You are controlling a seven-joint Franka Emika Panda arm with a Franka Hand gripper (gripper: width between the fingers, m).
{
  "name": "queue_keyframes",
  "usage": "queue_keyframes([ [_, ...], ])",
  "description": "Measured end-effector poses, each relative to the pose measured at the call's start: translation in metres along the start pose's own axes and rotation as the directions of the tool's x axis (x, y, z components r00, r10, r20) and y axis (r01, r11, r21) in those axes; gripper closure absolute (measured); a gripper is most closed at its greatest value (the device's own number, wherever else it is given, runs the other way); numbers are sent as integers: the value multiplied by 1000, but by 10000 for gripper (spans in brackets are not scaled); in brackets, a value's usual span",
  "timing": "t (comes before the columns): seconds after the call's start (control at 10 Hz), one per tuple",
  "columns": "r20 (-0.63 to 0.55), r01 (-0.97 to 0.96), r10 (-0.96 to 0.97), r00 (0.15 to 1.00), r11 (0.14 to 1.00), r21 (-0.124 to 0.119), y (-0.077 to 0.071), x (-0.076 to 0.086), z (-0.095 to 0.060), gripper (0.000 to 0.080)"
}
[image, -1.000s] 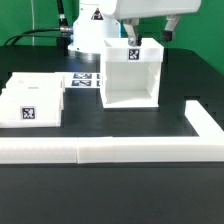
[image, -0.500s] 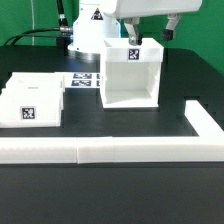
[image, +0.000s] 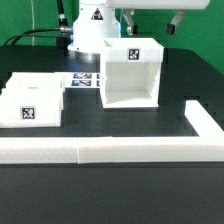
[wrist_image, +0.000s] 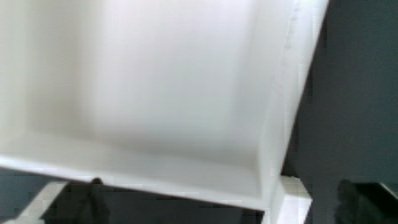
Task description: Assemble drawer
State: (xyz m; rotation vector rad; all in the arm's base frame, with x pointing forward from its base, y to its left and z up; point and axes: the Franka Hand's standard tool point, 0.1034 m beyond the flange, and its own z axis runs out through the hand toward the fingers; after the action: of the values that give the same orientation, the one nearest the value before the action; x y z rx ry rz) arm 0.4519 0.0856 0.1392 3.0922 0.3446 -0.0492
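White plastic drawer housing (image: 130,78) stands upright on the black table (image: 120,190), its open cavity empty, a square tag (image: 131,55) on its rim. White trays (image: 30,100) with one tag showing sit pressed together at the exterior view's left. Above the housing, the gripper (image: 150,24) hangs with fingers spread wide, grasping nothing.

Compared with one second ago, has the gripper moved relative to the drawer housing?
Yes. The gripper has gone upward, away from the top rim of the housing; the housing has stayed in place beside the marker board.
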Motion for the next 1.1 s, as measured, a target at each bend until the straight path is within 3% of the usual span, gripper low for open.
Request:
queue_keyframes([
  [0.4,-2,-10,10,1000,1000,8,-1,-2,3,150],
  [0.5,-12,-25,26,1000,999,23,-2,-4,6,150],
  [0.8,-10,-62,63,998,997,45,-21,-26,24,150],
  [1.1,2,-81,81,997,995,51,-32,-35,39,150],
])
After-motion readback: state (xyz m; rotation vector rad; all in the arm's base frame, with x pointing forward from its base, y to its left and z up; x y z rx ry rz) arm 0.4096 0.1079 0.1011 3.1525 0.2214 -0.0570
